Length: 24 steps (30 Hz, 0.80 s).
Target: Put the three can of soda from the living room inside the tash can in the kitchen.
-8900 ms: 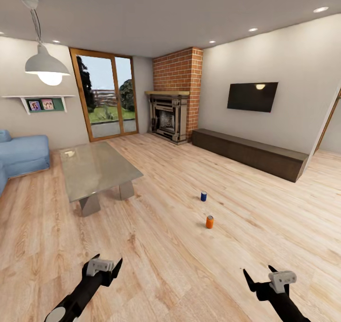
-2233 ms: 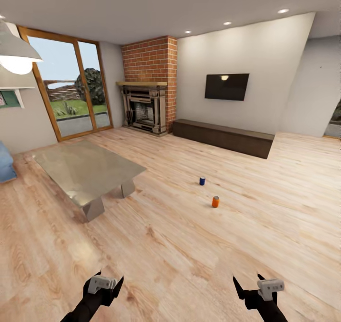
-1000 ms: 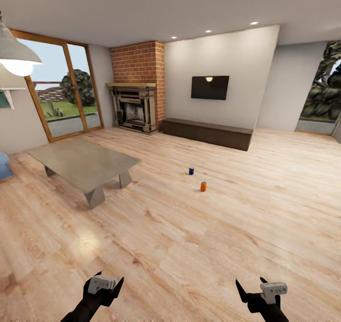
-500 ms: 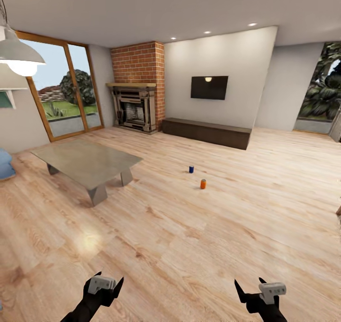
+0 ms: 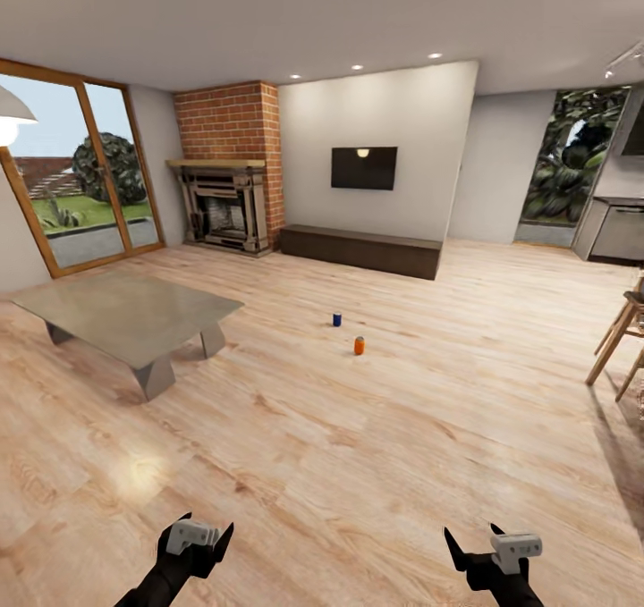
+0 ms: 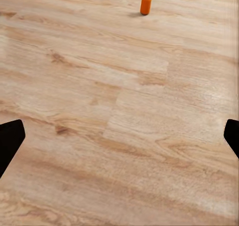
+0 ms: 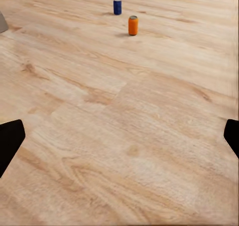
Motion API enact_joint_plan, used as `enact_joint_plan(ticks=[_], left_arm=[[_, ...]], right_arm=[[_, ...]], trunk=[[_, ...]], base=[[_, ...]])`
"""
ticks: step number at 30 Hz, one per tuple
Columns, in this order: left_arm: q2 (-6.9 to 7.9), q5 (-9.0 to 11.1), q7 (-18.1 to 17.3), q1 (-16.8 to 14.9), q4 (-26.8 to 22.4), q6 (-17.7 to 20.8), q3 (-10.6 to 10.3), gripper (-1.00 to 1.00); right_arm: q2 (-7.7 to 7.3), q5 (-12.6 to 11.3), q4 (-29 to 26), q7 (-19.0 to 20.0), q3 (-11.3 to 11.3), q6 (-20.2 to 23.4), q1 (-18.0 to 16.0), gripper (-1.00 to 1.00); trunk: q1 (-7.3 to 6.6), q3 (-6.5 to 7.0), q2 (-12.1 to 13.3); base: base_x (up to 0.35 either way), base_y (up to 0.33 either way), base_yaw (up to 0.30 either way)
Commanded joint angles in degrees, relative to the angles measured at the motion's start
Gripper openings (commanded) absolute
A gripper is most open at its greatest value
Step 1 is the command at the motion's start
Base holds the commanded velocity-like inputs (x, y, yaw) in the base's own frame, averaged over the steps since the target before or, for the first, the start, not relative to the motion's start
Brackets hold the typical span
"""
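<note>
Room: the view has swung to the right, so a bit of the kitchen (image 5: 617, 223) now shows past the wooden floor (image 5: 402, 428).
Table: the glass coffee table (image 5: 125, 316) sits off to the left.
Cans: blue can (image 5: 337, 319) and orange can (image 5: 359, 346) stand close together, far ahead.
Hands: left gripper (image 5: 199, 535) and right gripper (image 5: 492, 549) are spread wide, holding nothing.
Meaning: nothing is picked up yet.

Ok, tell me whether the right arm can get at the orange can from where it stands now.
Probably not yet. The orange can stands upright on the wood floor, far ahead of the right gripper, whose jaws are open. Nothing lies between them, so the base would likely have to roll closer first.
</note>
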Motion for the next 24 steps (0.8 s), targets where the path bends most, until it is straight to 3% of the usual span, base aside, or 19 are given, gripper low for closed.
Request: enact_joint_plan(ticks=[1, 8, 24], left_arm=[[0.00, 0.01, 0.00, 0.00, 0.00, 0.00, -0.01, 1.00], [0.00, -0.01, 0.00, 0.00, 0.02, 0.00, -0.04, 1.00], [0.00, -0.03, 0.00, 0.00, 0.02, 0.00, -0.05, 1.00]], right_arm=[[-0.02, 0.00, 0.00, 0.01, -0.01, 0.00, 0.00, 1.00], [0.00, 0.13, 0.02, 0.04, 0.33, 0.01, 0.00, 1.00], [0.25, 0.00, 0.75, -1.08, 0.54, 0.45, -0.17, 1.00]], trunk=[[0.00, 0.05, 0.00], [0.00, 0.33, 0.00], [0.00, 0.40, 0.00]], base=[[-0.002, 0.000, -0.231], [-0.001, 0.000, -0.182], [0.000, 0.000, -0.027]])
